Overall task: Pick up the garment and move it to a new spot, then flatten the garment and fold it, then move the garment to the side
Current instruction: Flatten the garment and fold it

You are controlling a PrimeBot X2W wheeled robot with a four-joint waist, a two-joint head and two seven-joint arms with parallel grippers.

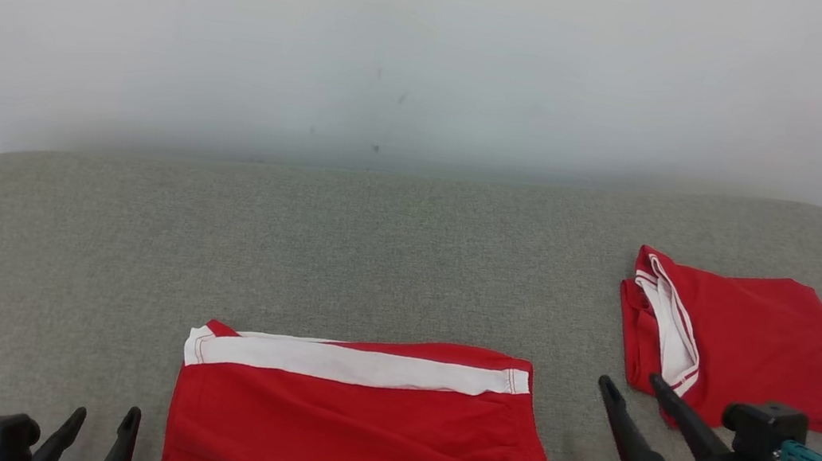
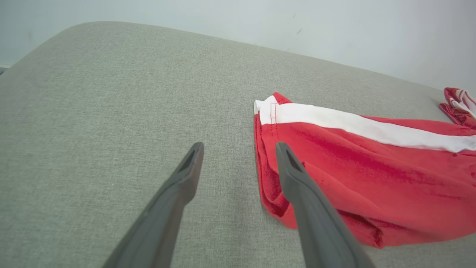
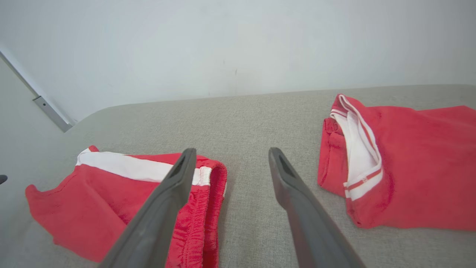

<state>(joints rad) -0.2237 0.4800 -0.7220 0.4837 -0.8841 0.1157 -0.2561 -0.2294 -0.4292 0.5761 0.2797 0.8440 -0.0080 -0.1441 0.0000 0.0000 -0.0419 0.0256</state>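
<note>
In the head view, the garment (image 1: pixel 352 423) is lying folded on the cushion (image 1: pixel 377 242), between the left gripper (image 1: pixel 108 413) and the right gripper (image 1: pixel 629 382). In the left wrist view, empty spread fingers are being held beside its edge. In the right wrist view, likewise; folding is being judged done, and the move aside is being judged as left to do.

2 red garments (image 1: pixel 359 424) (image 1: pixel 765 344); 2 pincers (image 1: pixel 107 413) (image 1: pixel 629 378); 1 grey padded surface (image 1: pixel 376 250); 1 white wall (image 1: pixel 436 49).
</note>
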